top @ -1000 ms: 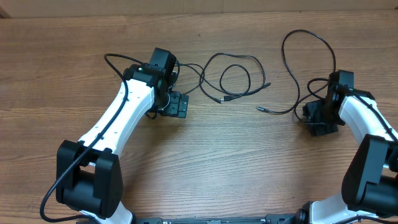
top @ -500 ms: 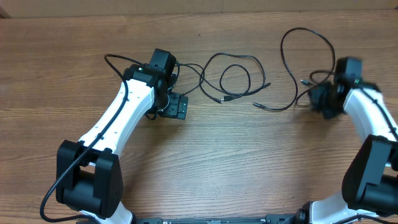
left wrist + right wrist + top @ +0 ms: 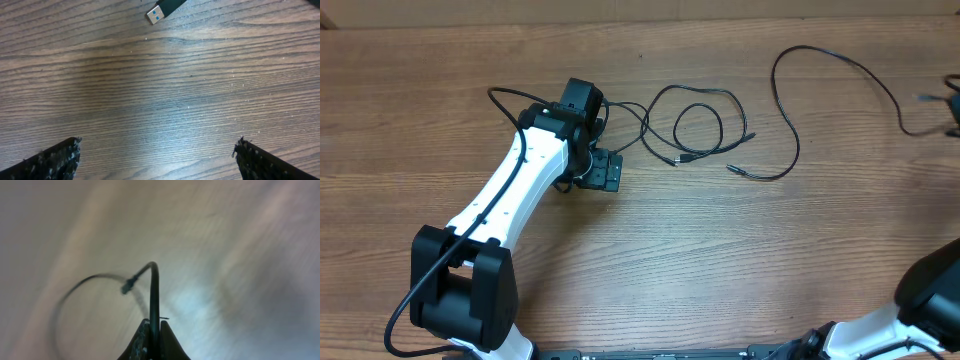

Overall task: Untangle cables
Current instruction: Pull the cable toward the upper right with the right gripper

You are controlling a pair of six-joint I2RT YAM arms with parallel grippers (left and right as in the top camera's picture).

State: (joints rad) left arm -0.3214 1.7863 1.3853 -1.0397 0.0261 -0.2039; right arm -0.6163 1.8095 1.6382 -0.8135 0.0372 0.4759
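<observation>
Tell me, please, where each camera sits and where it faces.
Overhead: above table, facing down on looped cable, long cable; left arm, right arm show.
Left wrist: low, facing down at table, a plug; open left pincer.
Right wrist: blurred, facing past shut right pincer gripping long cable.
Shared: overhead and right wrist both show the long cable.

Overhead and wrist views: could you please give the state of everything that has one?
long cable: gripped near one end, rest lying slack.
looped cable: lying loose, ungripped.
left hand: open, holding nothing.
right hand: shut on long cable.
</observation>
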